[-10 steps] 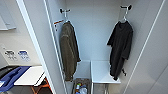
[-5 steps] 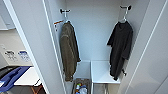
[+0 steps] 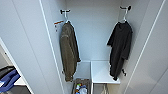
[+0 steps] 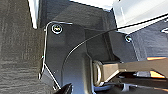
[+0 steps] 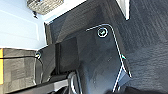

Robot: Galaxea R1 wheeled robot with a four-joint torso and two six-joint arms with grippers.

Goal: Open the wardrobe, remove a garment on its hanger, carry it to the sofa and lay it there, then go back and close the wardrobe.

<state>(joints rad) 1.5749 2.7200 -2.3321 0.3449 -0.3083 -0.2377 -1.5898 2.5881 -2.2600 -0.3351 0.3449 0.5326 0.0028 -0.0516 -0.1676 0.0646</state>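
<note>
Nothing moved, soft black garment (image 3: 120,48) limp on thin white hanger (image 3: 124,17)

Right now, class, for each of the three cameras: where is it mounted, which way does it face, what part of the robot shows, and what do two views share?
Head view: high on the robot, facing forward and down into the open wardrobe, at an olive jacket and the black garment on its hanger; no robot part.
Left wrist view: on the left arm, looking down at dark carpet; the robot's dark plate shows.
Right wrist view: on the right arm, looking down at carpet; the dark plate shows.
Shared: both wrist views show carpet and plate.
</note>
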